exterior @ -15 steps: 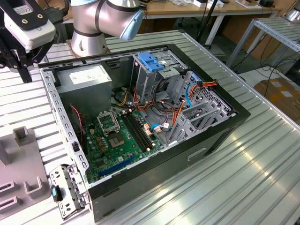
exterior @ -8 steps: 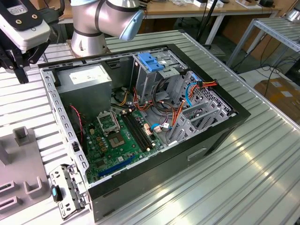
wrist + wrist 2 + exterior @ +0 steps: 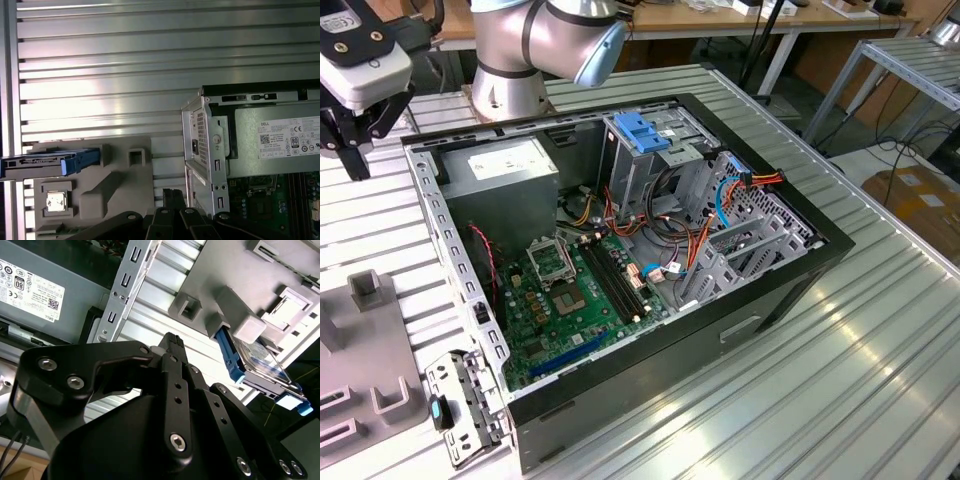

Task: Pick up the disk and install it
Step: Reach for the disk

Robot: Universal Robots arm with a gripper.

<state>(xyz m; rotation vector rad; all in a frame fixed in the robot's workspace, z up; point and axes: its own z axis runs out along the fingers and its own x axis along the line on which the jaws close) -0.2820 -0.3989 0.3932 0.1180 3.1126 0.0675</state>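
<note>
The black linkage gripper (image 3: 172, 342) hangs over the ribbed metal table (image 3: 100, 65); it is closed. The flat silver disk with blue side rails (image 3: 260, 364) stands on edge in a grey plastic holder (image 3: 100, 185), to one side of the gripper and apart from it. The open black computer case (image 3: 650, 370) lies beside the gripper.

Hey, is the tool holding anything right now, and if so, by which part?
Nothing is held. The tool is bare, and the disk sits in the grey holder, apart from it.
</note>
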